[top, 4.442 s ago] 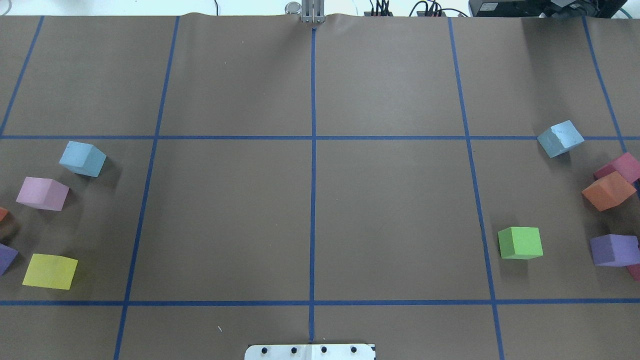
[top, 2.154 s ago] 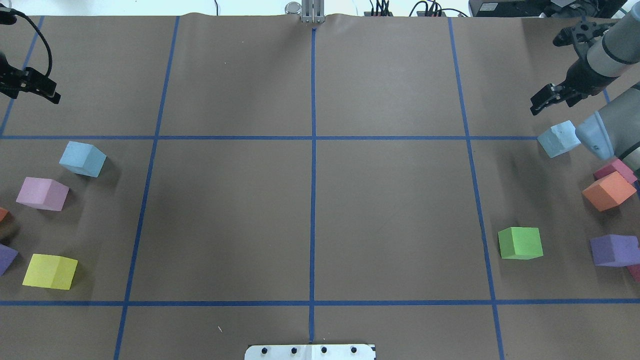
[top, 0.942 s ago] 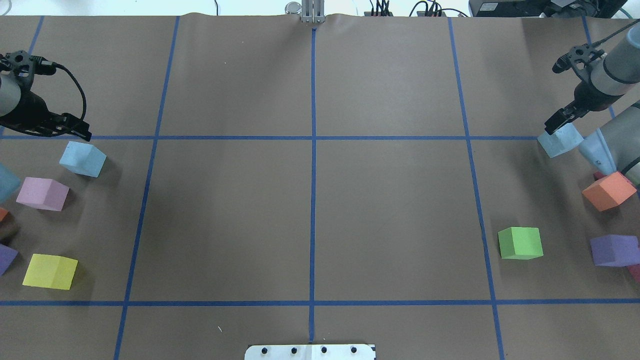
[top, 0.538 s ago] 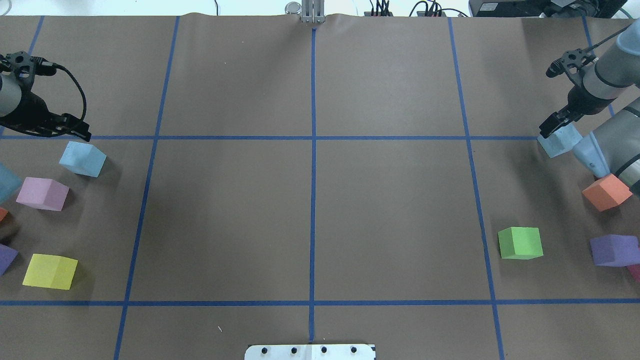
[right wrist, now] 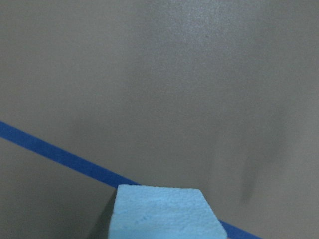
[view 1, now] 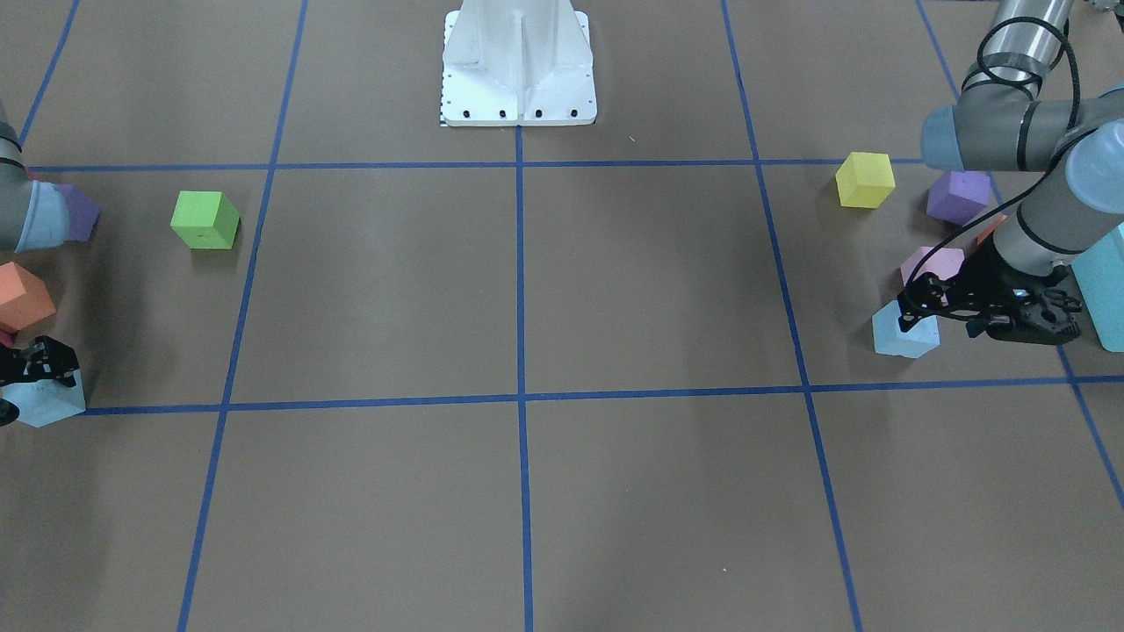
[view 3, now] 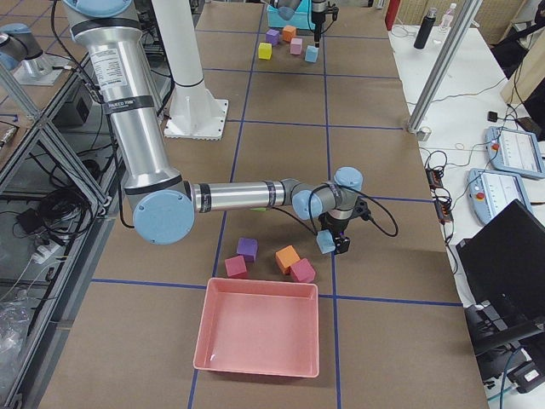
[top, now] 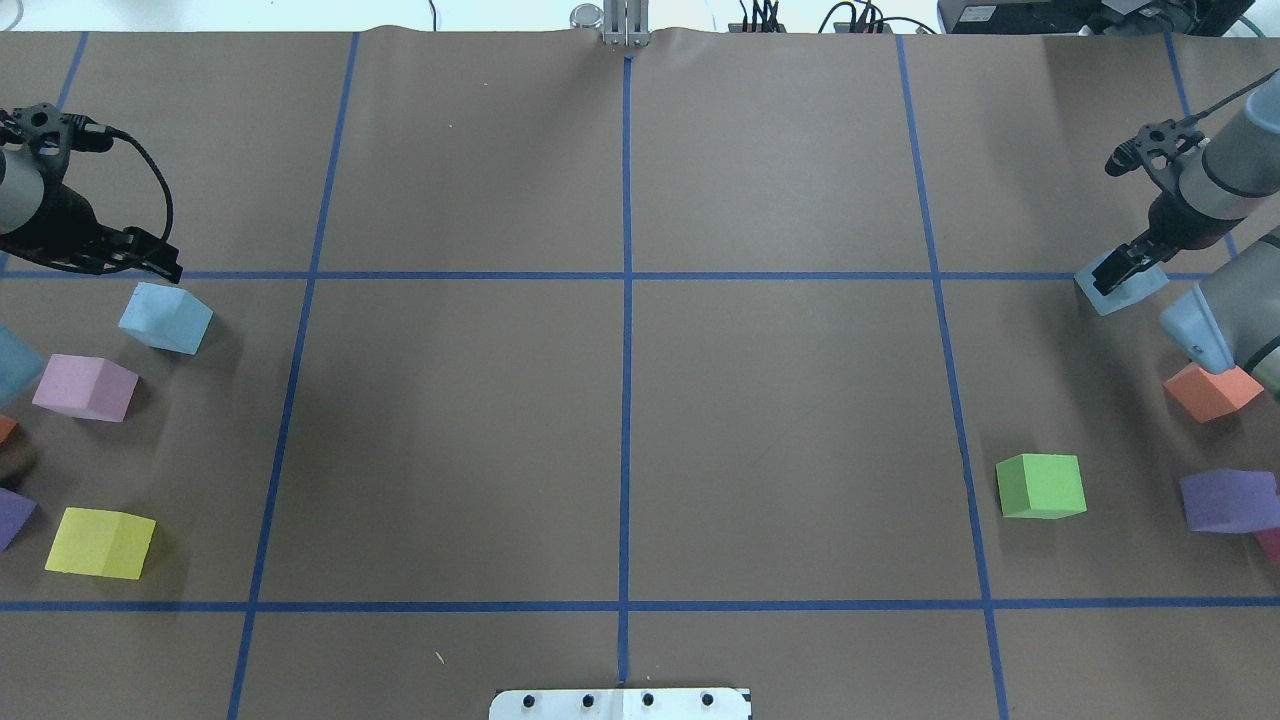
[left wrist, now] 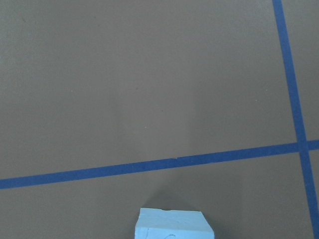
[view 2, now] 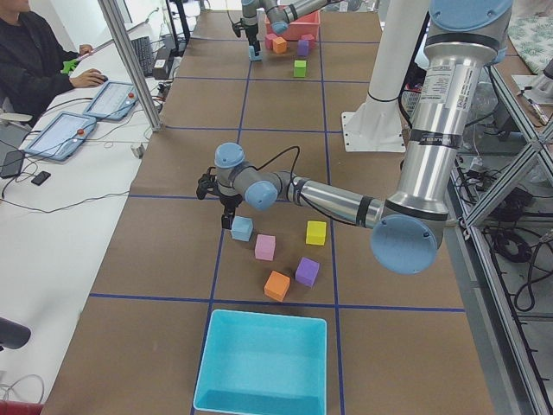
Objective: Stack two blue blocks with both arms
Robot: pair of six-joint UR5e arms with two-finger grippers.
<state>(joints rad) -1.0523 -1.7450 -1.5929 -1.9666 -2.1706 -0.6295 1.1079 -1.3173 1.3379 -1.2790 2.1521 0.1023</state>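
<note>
One blue block [top: 165, 317] lies at the table's left, but at the right in the front view [view 1: 904, 333]. My left gripper [top: 150, 262] hovers just behind and above it, open and empty; its wrist view shows the block's top [left wrist: 172, 225] at the bottom edge. The other blue block [top: 1105, 295] lies at the right, but at the left in the front view [view 1: 44, 401]. My right gripper [top: 1128, 262] is low over this block, open, its fingers at the block's sides. The right wrist view shows the block [right wrist: 164, 211] close up. No fingers show in either wrist view.
Pink [top: 85, 387], yellow [top: 100, 542] and purple [top: 12, 515] cubes lie by the left block. Green [top: 1040, 486], orange [top: 1210, 392] and purple [top: 1228, 500] cubes lie at the right. A turquoise bin [view 2: 263, 372] and a pink bin [view 3: 260, 336] stand at the table's ends.
Both arms came into view and lowered toward the blue blocks. In the last second the right gripper shifted a little over its block; the left gripper barely moved.
</note>
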